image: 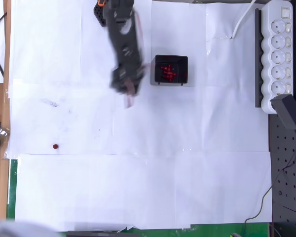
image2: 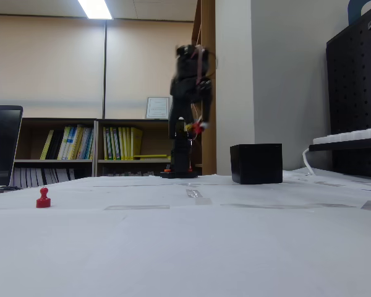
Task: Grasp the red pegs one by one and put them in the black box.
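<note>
Pegs: one red peg (image: 55, 146) on the paper outside the black box (image: 170, 59).

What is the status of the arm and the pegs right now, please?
Gripper raised left of box, blurred, jaw state unclear. Several pegs in box. One peg left on paper, path unobstructed.

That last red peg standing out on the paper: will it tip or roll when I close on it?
The red peg stands upright on a flared base under a round head, so a light nudge probably won't topple it. Its round shape suggests it would roll if tipped over. It looks rigid.
</note>
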